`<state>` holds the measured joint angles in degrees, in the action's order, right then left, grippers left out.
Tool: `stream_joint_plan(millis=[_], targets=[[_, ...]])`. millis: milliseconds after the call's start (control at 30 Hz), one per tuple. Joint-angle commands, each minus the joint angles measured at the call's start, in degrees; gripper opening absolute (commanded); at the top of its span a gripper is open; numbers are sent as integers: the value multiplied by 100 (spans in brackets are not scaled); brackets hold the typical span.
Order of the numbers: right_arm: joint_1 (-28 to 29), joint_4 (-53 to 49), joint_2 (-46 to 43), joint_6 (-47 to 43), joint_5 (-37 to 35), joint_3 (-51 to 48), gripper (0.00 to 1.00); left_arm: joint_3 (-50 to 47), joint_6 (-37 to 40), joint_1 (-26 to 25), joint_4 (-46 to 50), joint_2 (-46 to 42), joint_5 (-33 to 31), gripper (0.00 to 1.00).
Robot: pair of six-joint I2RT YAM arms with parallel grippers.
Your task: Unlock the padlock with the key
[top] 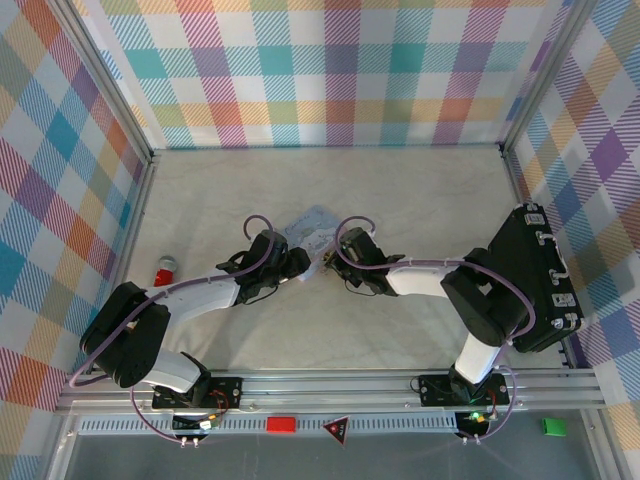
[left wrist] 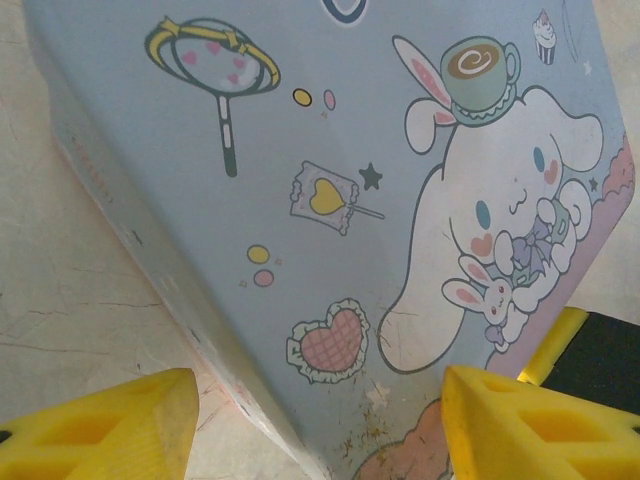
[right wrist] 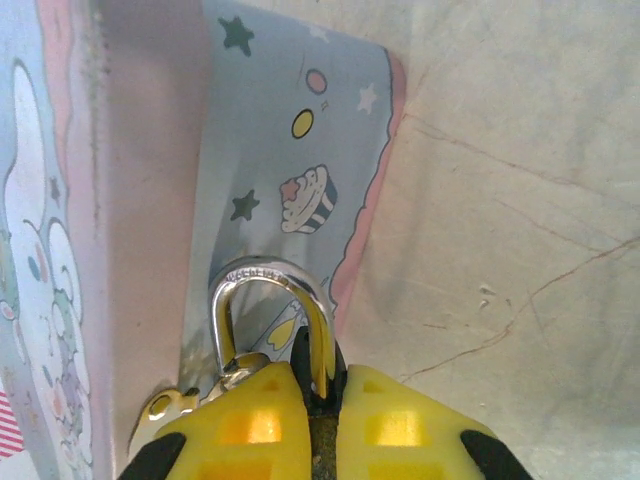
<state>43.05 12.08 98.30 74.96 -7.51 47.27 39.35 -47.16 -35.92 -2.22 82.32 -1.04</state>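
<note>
Right hand (right wrist: 318,385) clamped on the padlock (right wrist: 318,345), its silver shackle (right wrist: 262,272) protruding beyond the fingertips (right wrist: 255,405), against the side of the tin (right wrist: 290,120) at the middle of the bench (top: 400,190). Left hand (left wrist: 318,425): fingers (left wrist: 120,425) apart, one on either side of a tin corner.

Padlock (right wrist: 318,345): silvery shackle arched upright against tin's (right wrist: 260,130) pastel side; one leg of it pinched in my right end effector (right wrist: 318,378). Locked or not: unclear.
</note>
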Motion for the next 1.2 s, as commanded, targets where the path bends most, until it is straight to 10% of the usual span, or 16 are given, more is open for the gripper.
stream_joint_plan(millis=[0,1167], targets=[[-90,-126,-256,-106,-137,88,0,-202,26,-82,704,92,-81,64],[-1186,-2632,-2254,-4239,940,-201,0,990,1018,1297,1101,1181,51,66]])
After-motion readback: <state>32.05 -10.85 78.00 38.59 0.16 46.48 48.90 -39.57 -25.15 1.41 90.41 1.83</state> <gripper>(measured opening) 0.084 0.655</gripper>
